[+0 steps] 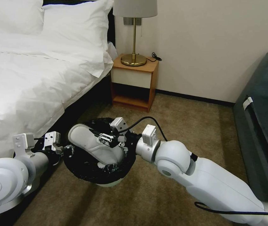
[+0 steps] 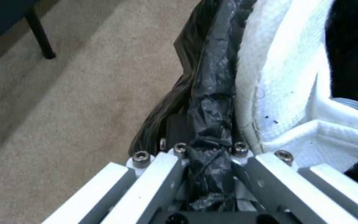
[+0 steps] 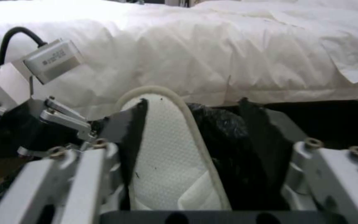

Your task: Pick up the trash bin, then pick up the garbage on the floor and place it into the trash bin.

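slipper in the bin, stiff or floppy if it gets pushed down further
Probably floppy: the white slipper looks thin and fabric-soled, bowing across the trash bin. Likely light, since it perches on the crinkled liner. It may spring back or slide, lying between the right tool's open fingers.
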